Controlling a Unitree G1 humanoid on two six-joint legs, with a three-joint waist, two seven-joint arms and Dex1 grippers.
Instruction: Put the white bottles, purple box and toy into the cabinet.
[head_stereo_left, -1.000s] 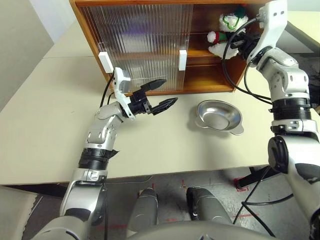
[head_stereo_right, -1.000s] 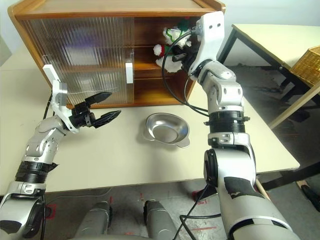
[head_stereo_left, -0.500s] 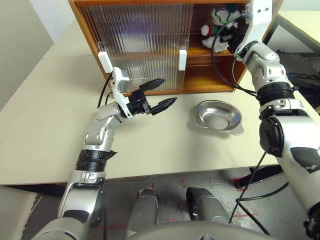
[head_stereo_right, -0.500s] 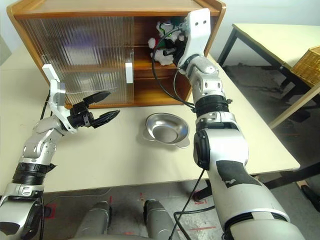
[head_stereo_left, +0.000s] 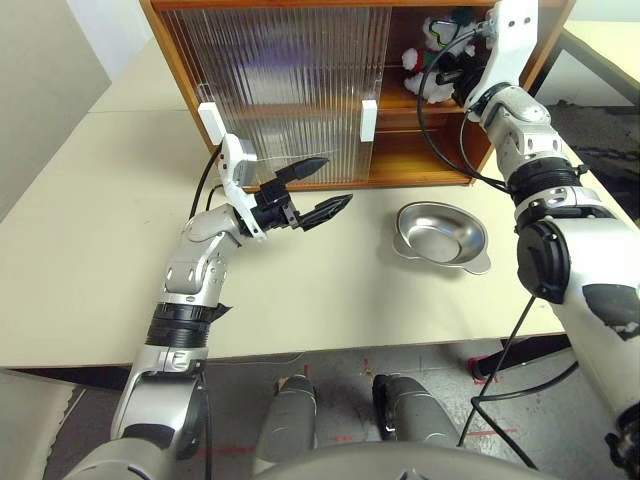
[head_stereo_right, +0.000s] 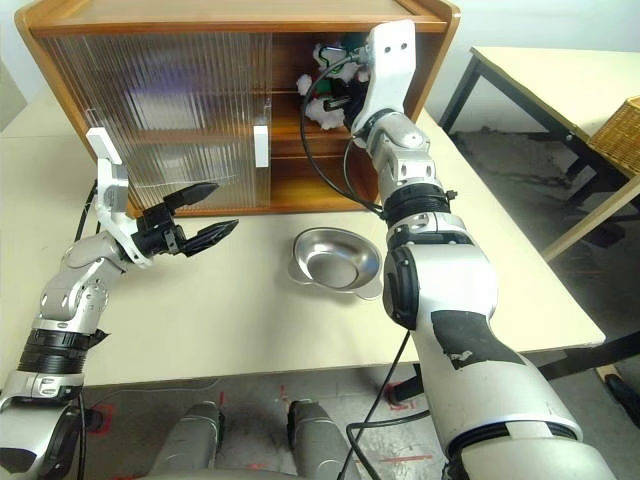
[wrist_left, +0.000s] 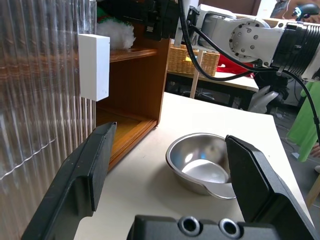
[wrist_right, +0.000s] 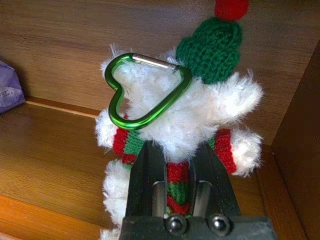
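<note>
We see the right gripper (wrist_right: 177, 172) reaching into the open right side of the cabinet (head_stereo_left: 440, 160), at the upper shelf, its fingers (wrist_right: 145, 175) clamped narrow on the toy (wrist_right: 200, 115). The toy sits upright betw. them, held at the scarf, green hat up, a green heart-shaped clip (wrist_right: 145, 90) hanging at its front. We can't tell if it touches the shelf. To one side on that same shelf, a bit of the purple box (wrist_right: 10, 87) shows at the wrist view's edge, apart from the toy.

The left gripper (head_stereo_left: 312, 190) hovers over the bench (head_stereo_left: 90, 220) just in front of the cabinet's lower shelf, fingers (wrist_left: 90, 170) spread wide, nothing betw. them. It points toward the bowl (head_stereo_left: 442, 234).

The bowl stands on the bench near the cabinet's front right corner, empty. Both ribbed doors (head_stereo_left: 280, 80) cover the cabinet's left and middle, w/ white handles (head_stereo_left: 368, 120) at their edges.
</note>
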